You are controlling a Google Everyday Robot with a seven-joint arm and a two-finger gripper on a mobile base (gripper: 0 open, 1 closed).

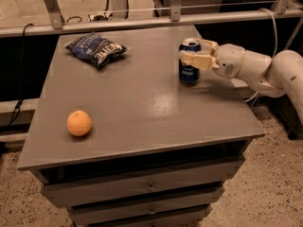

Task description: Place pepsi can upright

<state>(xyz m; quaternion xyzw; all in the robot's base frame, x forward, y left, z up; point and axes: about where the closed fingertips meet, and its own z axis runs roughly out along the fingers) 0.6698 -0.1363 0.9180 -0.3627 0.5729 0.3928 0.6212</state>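
Observation:
The pepsi can is dark blue with a silver top. It stands upright on the grey table, near the far right edge. My gripper reaches in from the right. Its cream fingers are opening around the upper half of the can, one in front and one behind. The can's base looks to be resting on the tabletop.
A dark-blue crinkled chip bag lies at the far left of the table. An orange sits near the front left. A metal rail runs behind the table. Drawers are below the front edge.

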